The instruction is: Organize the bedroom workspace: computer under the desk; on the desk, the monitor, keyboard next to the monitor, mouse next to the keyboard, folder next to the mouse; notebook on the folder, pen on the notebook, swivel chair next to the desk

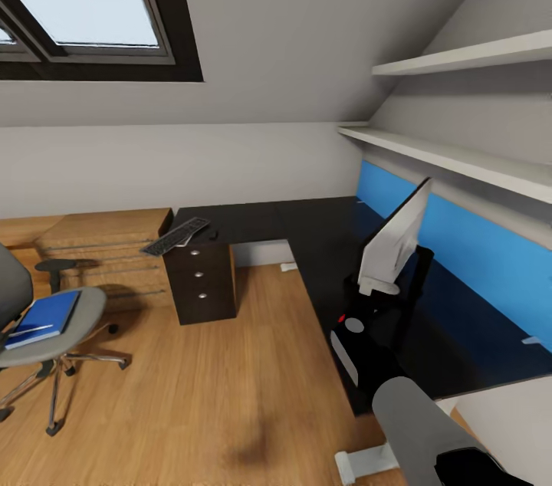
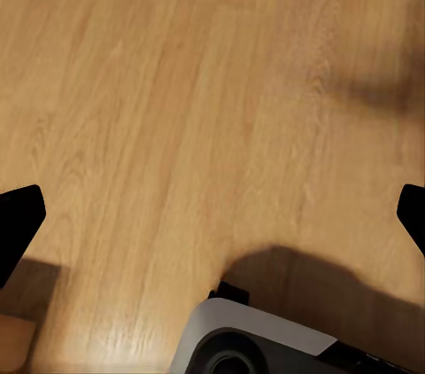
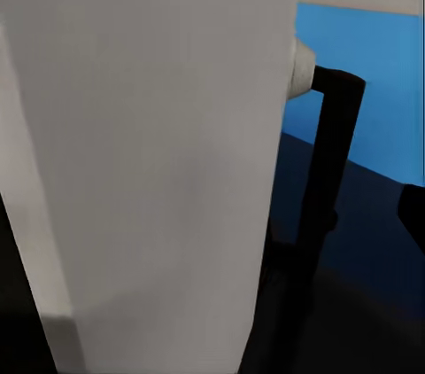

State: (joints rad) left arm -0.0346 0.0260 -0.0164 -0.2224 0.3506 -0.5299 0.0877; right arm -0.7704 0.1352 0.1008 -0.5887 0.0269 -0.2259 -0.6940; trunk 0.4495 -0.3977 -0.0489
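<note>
The black L-shaped desk (image 1: 307, 233) fills the right side. On it the monitor (image 1: 395, 237) stands edge-on, its white back (image 3: 159, 152) close in front of my right gripper (image 1: 360, 300), whose fingers stand apart at the frame's edges, open. The keyboard (image 1: 175, 236) overhangs the desk's left edge, with the mouse (image 1: 213, 234) beside it. At the far left, the swivel chair (image 1: 73, 317) carries the blue folder (image 1: 47, 313) with the white pen (image 1: 31, 331) on it. I cannot make out the notebook. The computer is out of view. My left gripper (image 2: 212, 219) hangs open over the floor.
A dark drawer unit (image 1: 201, 283) stands under the keyboard, and a light-wood chest (image 1: 107, 248) sits beside it. Two white shelves (image 1: 460, 156) and a blue wall panel (image 1: 475, 241) run behind the desk. Wood floor (image 1: 215, 379) lies open between chair and desk.
</note>
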